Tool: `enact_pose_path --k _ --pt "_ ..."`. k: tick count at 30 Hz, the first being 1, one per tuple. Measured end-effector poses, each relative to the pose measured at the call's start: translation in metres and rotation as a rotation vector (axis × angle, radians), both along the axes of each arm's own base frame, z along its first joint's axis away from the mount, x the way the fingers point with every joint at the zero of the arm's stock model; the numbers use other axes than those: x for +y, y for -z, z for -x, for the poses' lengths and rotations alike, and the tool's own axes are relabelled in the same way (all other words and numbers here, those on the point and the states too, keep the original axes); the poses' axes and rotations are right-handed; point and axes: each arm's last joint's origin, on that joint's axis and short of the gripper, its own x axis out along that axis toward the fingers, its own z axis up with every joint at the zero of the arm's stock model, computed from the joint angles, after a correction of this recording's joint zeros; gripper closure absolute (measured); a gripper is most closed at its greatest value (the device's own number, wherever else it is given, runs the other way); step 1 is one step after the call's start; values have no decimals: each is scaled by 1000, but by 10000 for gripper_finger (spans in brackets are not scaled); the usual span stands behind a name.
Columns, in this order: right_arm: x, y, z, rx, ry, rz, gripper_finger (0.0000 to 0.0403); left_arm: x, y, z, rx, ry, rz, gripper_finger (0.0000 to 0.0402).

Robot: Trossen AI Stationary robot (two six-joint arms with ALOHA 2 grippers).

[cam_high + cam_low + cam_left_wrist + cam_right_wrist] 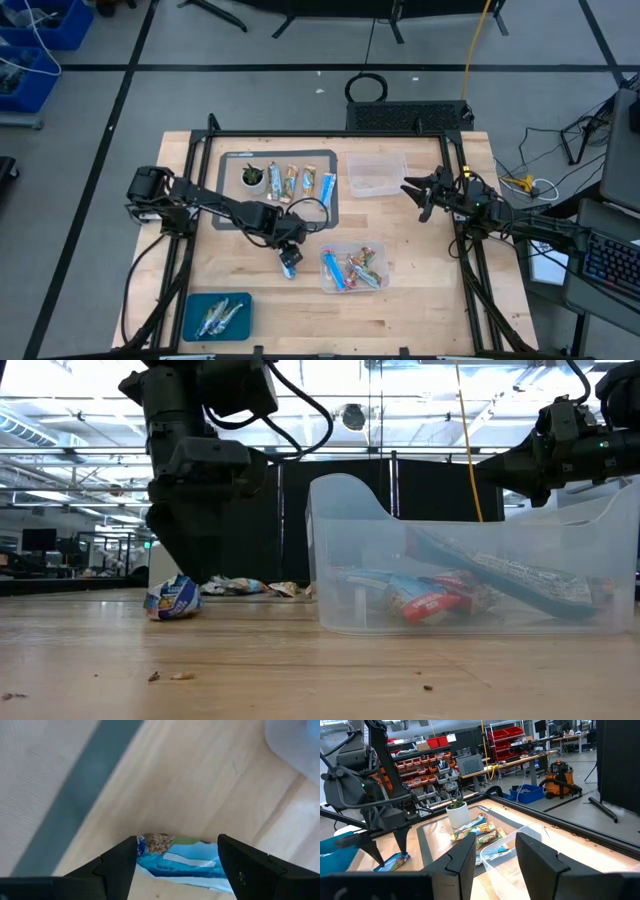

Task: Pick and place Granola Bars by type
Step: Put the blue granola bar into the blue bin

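Note:
A blue-white granola bar [291, 266] [172, 600] [180, 862] [394, 862] lies flat on the wooden table, left of the clear bin of mixed bars. My left gripper [289, 252] [177, 855] [387, 851] is open and points down over it, one finger on either side. More bars [295, 182] lie in a row on the grey mat. My right gripper [418, 198] [492, 850] is open and waits in the air beside the empty clear bin, touching nothing. My left gripper comes at the blue-white bar from above with its fingers [120, 865] spread, and the bar lies on the table between their free ends. I cannot tell whether the fingers touch the wrapper.
The clear bin [324, 262] [340, 540] of red, orange and blue bars stands right of the left gripper. An empty clear bin [352, 165] sits farther back. A blue tray [192, 305] with silvery bars is at the near left. A small white cup with a plant [252, 178] stands on the mat [225, 215].

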Motion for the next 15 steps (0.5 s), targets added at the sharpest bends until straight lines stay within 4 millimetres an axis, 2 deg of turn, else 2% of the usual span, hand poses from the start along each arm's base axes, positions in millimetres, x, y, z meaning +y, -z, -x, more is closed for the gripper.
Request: enact_pose_path --k 8,15 --pt "0 0 0 0 0 0 273 -4 1 6 72 18 89 128" --pt "0 0 0 1 0 0 273 -14 1 12 132 149 233 122"
